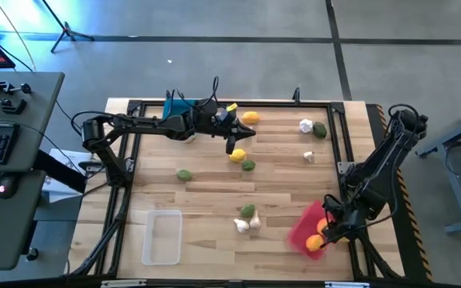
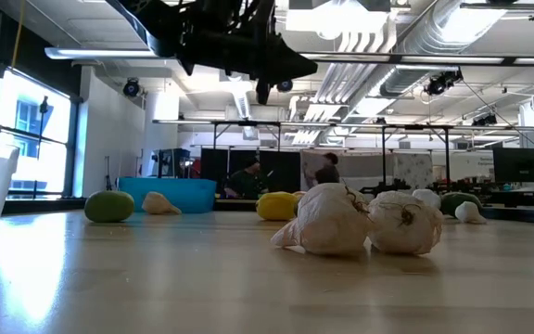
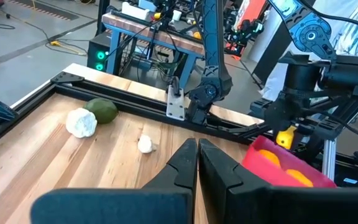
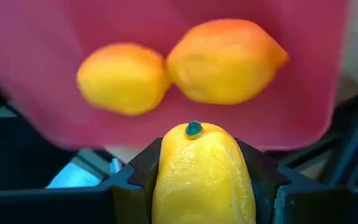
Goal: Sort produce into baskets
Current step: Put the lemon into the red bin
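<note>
Two lemons [image 4: 179,65] already lie side by side in the red basket [image 1: 304,228], which sits tilted at the near right of the table, and a third lemon [image 4: 202,174] is clamped between my right gripper [image 1: 326,226] fingers just outside its right rim. The held lemon's long axis runs forward along my fingers, its green stem end pointing toward the basket floor; the pair below lies just ahead of that tip, so the release, as I judge it, needs the lemon moved in past the rim before the fingers part. Risk noted: the basket is skewed at the table's edge, and a dropped lemon could roll off the low wall. My left gripper [image 3: 196,163] hangs above the far middle of the table with its fingers pressed together and nothing between them. One more lemon [image 1: 238,155] lies just below it on the wood with a green fruit [image 1: 248,166] touching its near side, and another lemon [image 1: 250,118] sits by the far rail; the left arm is clearly the nearer one for both. The blue basket [image 1: 178,108] stands at the far edge behind the left arm, the clear basket [image 1: 162,237] at the near left. Garlic bulbs [image 1: 242,226] sit near centre beside a green fruit, and more garlic [image 1: 306,125] is far right.
</note>
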Robot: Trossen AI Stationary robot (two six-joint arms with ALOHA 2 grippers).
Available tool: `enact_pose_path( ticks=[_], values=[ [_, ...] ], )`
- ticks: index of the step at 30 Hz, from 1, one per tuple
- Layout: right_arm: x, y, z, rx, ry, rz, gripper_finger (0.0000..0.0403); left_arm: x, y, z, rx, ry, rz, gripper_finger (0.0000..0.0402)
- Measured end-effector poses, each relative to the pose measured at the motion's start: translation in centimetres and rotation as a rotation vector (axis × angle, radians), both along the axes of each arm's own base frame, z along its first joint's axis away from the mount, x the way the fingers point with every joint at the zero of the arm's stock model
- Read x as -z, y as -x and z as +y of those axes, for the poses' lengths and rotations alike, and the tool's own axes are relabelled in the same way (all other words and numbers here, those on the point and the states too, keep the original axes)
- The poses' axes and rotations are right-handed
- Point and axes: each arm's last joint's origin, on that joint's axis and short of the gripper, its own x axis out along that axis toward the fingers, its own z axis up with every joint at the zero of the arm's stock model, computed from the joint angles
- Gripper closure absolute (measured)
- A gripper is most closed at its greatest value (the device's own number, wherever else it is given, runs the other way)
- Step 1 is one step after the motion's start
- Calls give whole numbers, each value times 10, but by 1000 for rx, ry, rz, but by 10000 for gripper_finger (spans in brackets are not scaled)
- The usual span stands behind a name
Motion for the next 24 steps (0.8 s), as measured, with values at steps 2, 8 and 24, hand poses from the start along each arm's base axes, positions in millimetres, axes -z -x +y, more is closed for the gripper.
enact_pose_path(
  ticks=[2,8,24],
  values=[
    [-1,-1,2,1,-21,-14,263,0,0,0,0,0,-1,401],
    [-6,-3,4,3,-42,-34,263,0,0,0,0,0,0,401],
    [-30,-23,-9,53,139,-147,263,0,0,1,-2,0,0,401]
  ],
)
